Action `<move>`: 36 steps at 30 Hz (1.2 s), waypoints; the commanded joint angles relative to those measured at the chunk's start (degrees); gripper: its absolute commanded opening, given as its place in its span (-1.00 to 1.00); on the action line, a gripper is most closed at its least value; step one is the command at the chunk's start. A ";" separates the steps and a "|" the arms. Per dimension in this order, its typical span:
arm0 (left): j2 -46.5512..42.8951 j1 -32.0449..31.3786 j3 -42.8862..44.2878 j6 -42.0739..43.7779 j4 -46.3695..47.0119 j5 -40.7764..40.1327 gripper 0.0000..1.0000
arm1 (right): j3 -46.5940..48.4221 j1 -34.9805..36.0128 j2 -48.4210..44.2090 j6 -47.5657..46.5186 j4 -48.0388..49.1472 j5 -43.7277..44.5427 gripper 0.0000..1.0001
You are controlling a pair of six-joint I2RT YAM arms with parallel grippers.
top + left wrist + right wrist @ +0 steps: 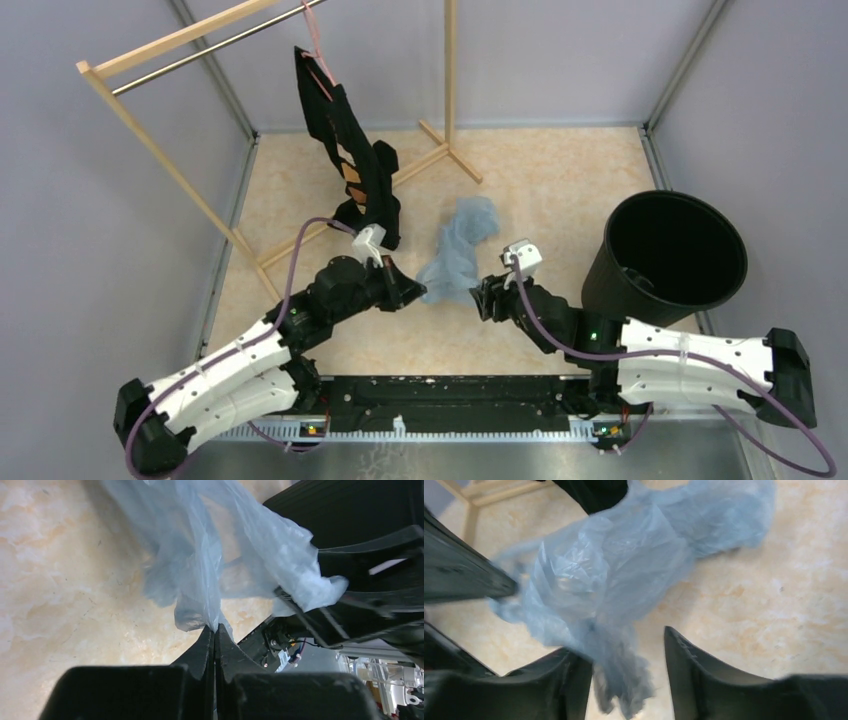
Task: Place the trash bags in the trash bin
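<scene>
The pale blue see-through trash bag [458, 250] hangs bunched over the table between my two arms. My left gripper [418, 292] is shut on its near left edge; in the left wrist view the film [200, 575] rises from the closed gripper [215, 629]. My right gripper [478, 296] is open at the bag's near right side; in the right wrist view a fold of the bag [614, 580] hangs between the spread fingers of the gripper [626, 640], against the left one. The black ribbed trash bin [668, 252] stands upright to the right, apart from the bag.
A wooden clothes rack [200, 170] stands at the back left with a black garment with orange patches [350, 150] hanging from it, close behind my left gripper. Grey walls enclose the table on three sides. The left arm's black link [459, 570] shows in the right wrist view.
</scene>
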 commanded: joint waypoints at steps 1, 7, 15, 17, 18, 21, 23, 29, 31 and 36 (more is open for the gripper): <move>-3.15 -0.16 3.83 3.16 -11.04 -0.74 -1.00 | 0.61 -0.36 1.30 -7.81 -3.02 -3.43 0.29; -1.13 -0.16 7.02 4.68 -12.51 0.68 -1.00 | 8.53 -0.35 5.82 -10.96 -10.06 -9.84 0.97; 1.71 -0.16 8.18 5.16 -10.64 1.97 -1.00 | 10.74 -0.36 8.99 -8.00 -6.82 -15.92 0.97; 1.79 -0.16 8.29 5.14 -10.61 2.02 -1.00 | 9.76 -0.36 9.62 -7.19 -3.65 -17.43 0.97; 1.76 -0.18 8.25 5.11 -10.59 2.12 -1.00 | 9.45 -0.36 10.03 -7.03 -2.50 -17.77 0.97; 1.36 -0.16 7.97 4.94 -10.56 2.14 -1.00 | 9.47 -0.39 12.02 -7.44 -0.57 -18.96 0.97; 1.10 -0.16 7.80 4.98 -10.60 2.01 -1.00 | 9.33 -0.36 13.54 -7.61 0.46 -17.66 0.96; 1.58 -0.16 7.18 5.27 -11.45 0.90 -1.00 | 7.67 -0.36 14.27 -3.30 -0.93 -5.60 -0.17; 1.58 -0.16 5.97 5.41 -11.83 0.34 -1.00 | 5.65 -0.40 11.65 -0.86 -0.60 -2.49 -0.64; 1.77 -0.18 1.95 4.71 -13.14 -1.14 -1.00 | -1.04 -0.52 5.73 4.08 1.76 -3.05 -0.88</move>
